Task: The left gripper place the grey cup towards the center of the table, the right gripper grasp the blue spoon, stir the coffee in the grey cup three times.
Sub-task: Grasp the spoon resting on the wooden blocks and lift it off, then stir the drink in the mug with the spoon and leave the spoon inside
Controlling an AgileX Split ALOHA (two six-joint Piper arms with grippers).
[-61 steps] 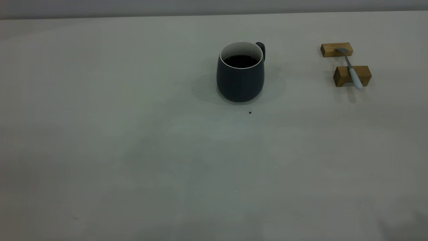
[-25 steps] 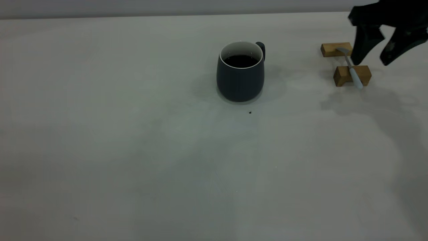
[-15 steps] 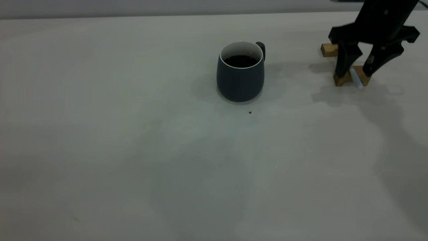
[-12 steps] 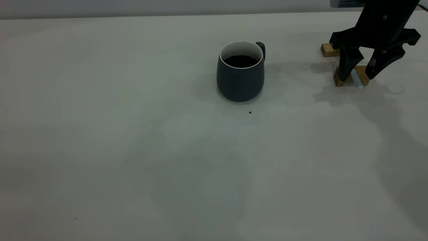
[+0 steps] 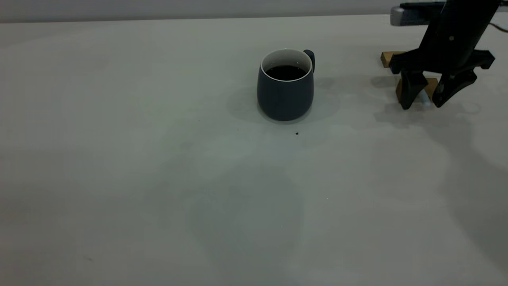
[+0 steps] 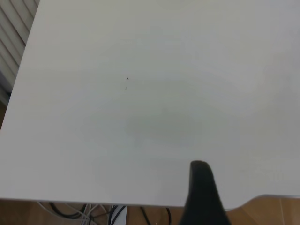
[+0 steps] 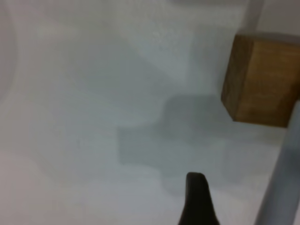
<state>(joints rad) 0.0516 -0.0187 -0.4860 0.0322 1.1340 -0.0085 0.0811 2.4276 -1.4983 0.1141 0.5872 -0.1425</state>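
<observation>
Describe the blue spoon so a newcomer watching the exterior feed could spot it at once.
Look right of the grey cup to two wooden blocks on the table, where the right gripper stands open. The blue spoon shows as a pale tip between its fingers, the only light, slim thing among brown blocks.

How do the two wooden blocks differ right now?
The near block sits between the open right gripper's fingers, its middle visible; the far block is mostly hidden behind the gripper, only its left end showing. The spoon tip shows at the near block, not at the far block. Both are tan wood on the table.
</observation>
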